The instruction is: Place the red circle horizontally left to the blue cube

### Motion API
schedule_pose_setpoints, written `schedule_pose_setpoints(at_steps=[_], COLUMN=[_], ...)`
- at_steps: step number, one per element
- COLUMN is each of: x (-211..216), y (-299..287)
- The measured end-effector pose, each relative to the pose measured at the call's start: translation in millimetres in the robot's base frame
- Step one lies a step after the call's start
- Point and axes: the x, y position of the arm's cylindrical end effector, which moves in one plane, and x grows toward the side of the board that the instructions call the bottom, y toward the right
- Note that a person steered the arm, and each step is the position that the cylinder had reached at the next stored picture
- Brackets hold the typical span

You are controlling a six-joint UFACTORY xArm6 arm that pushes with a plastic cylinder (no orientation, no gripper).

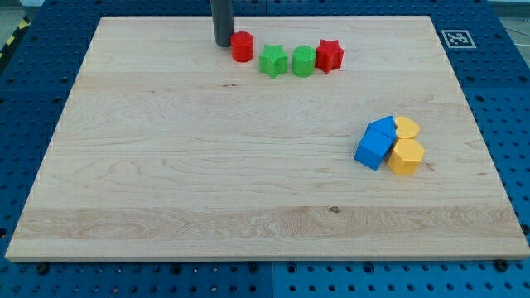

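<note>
Looking across the single camera view, the only marking is a black-and-white square tag [458, 38] printed at the upper right corner of the wooden board [207, 165]; it carries a coded pattern, no readable words, and no brand shows anywhere. The board lies on a blue perforated table [513, 124]. My tip [224, 43] stands at the upper centre of the frame, just to the left of the red circle [242, 46], so close that I cannot tell if the two touch. The arm ends in a plain dark rod with no jaws, so it grips nothing and merely stands beside the block. To the right of the red circle runs a short row: a green star [273, 62], a green cylinder [303, 61] and a red star [330, 55], each just beside the next. The blue cube [373, 149] sits well apart, at the right of the frame below mid-height, in a tight cluster with a second blue block [383, 128] behind it, a yellow heart [407, 127] at the cluster's upper right, and a yellow hexagonal block [406, 156] touching the cube's right side.
</note>
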Motion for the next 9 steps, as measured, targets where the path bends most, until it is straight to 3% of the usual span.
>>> schedule_pose_setpoints(at_steps=[1, 2, 4, 6, 9], x=[-35.6, -41.2, 0.0, 7.1, 145.5], y=[0.0, 1.6, 24.9, 46.6, 45.0])
